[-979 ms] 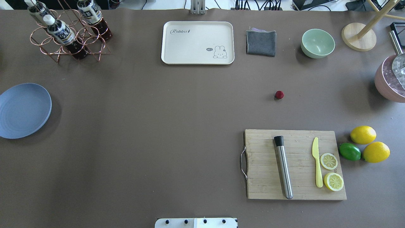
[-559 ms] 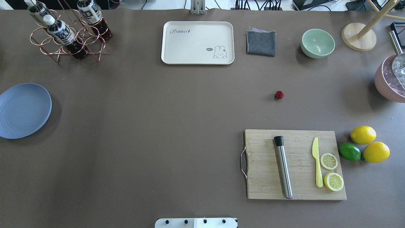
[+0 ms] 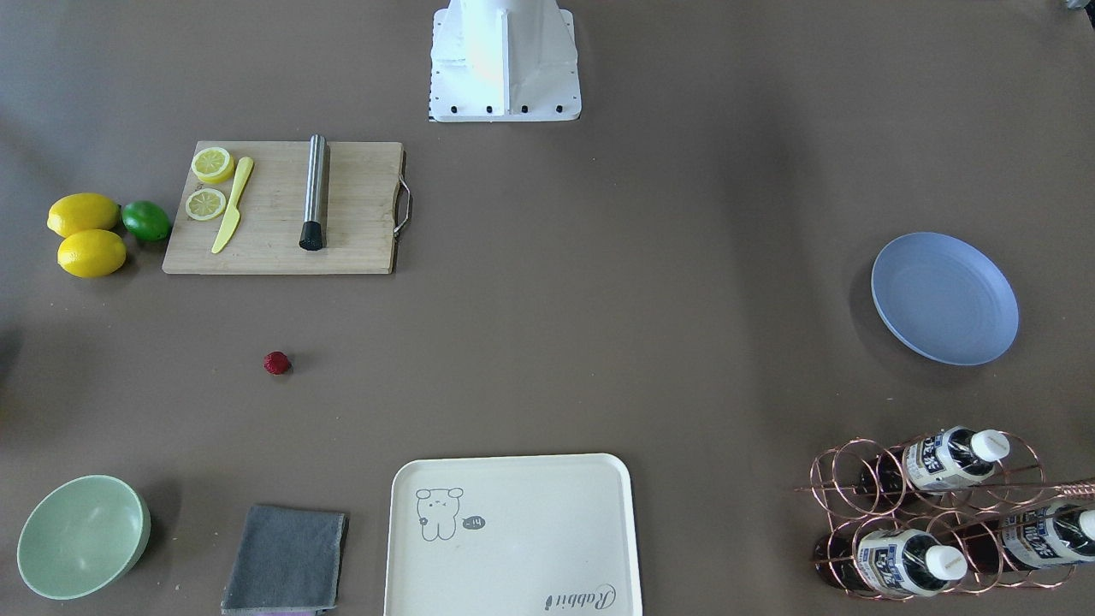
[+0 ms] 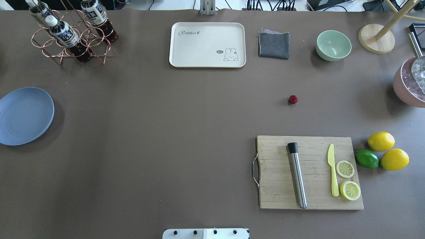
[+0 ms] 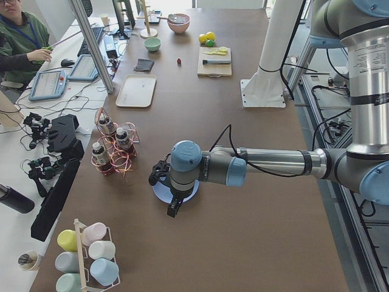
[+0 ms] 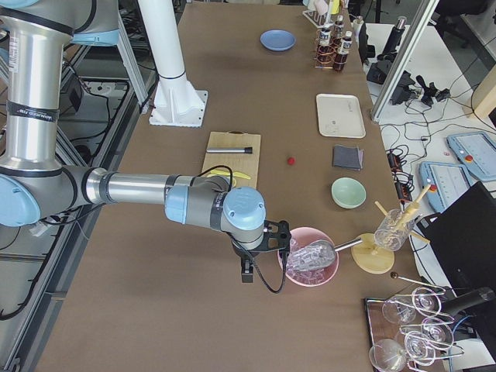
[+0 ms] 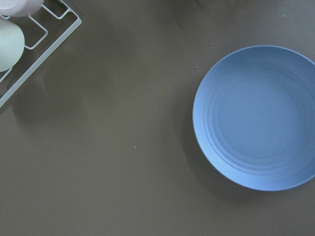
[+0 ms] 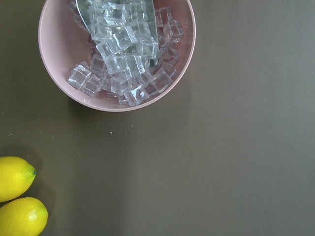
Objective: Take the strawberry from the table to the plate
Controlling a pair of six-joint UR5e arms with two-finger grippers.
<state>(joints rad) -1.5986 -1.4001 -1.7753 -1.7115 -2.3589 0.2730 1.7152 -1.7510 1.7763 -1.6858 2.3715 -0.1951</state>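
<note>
The strawberry [image 4: 293, 99] [image 3: 276, 363] lies alone on the brown table [image 4: 166, 132], beyond the cutting board on the right half. At the far left edge rests the blue-grey plate [image 4: 25, 116] [image 3: 944, 298], empty; the left wrist view has the plate [image 7: 261, 118] off to the right. My left gripper [image 5: 173, 205] hangs over the plate's near side, seen only in the exterior left view, so I cannot tell its state. My right gripper [image 6: 246, 271] hovers beside a pink ice bowl [image 6: 308, 263], far from the strawberry [image 6: 291, 161]; I cannot tell its state either.
A wooden cutting board [image 4: 308, 172] carries a steel muddler, a yellow knife and lemon slices. Two lemons [image 4: 387, 151] and a lime [image 4: 367, 158] lie to its right. Along the back stand a cream tray [image 4: 207, 44], grey cloth [image 4: 274, 44], green bowl [image 4: 333, 45] and bottle rack [image 4: 71, 33].
</note>
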